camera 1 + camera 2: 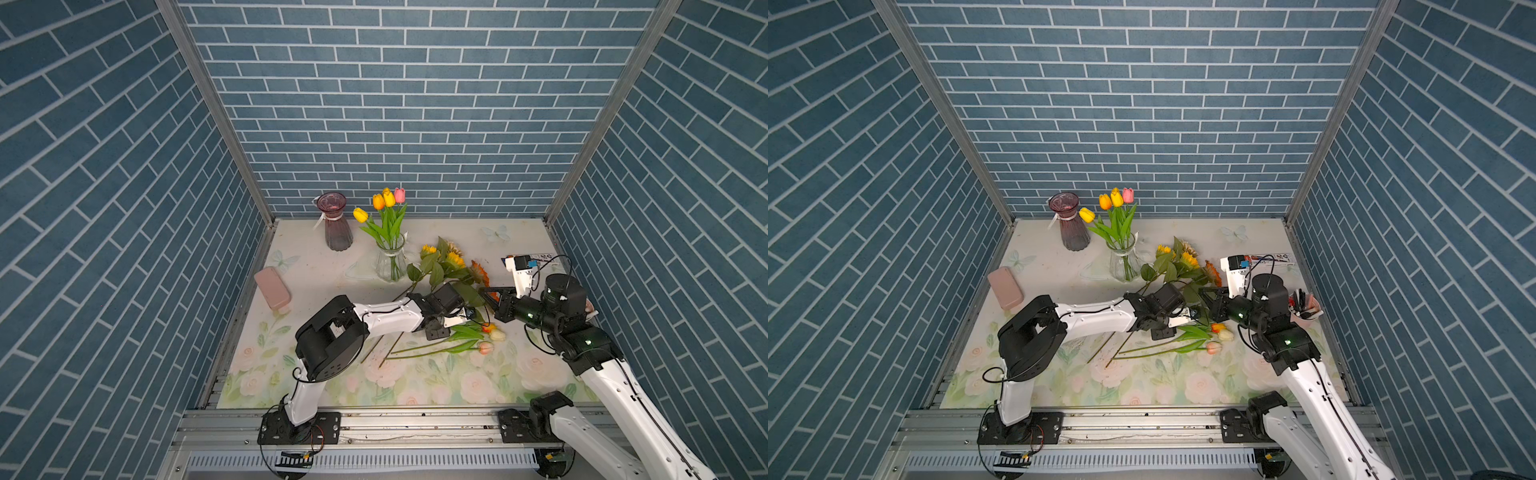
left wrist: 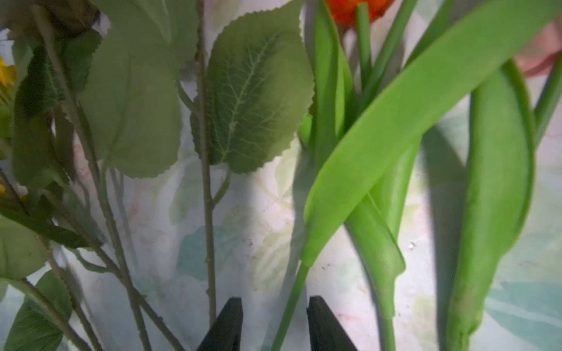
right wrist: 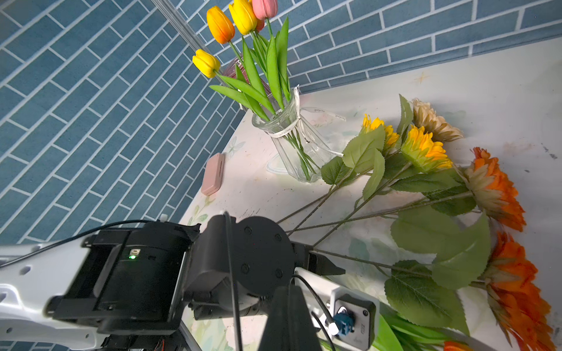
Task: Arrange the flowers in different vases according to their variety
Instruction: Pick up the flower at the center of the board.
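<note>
Left tool (image 2: 275, 323): jaws apart, astride one thin green tulip stem (image 2: 292, 301) lying on the desk (image 2: 258, 243).
Stem axis: runs straight ahead between the jaws.
Right tool (image 1: 487, 296): closed, empty, farther off.

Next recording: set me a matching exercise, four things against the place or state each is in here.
1. clear flared glass vase
2. ribbed dark purple glass vase
3. flat pink rounded case
4. yellow and orange sunflowers

A. upright, empty
B. stems lying across the floral mat
C. holds yellow, orange and pink tulips
D. flat near the mat's edge

Pairs: 1-C; 2-A; 3-D; 4-B
</note>
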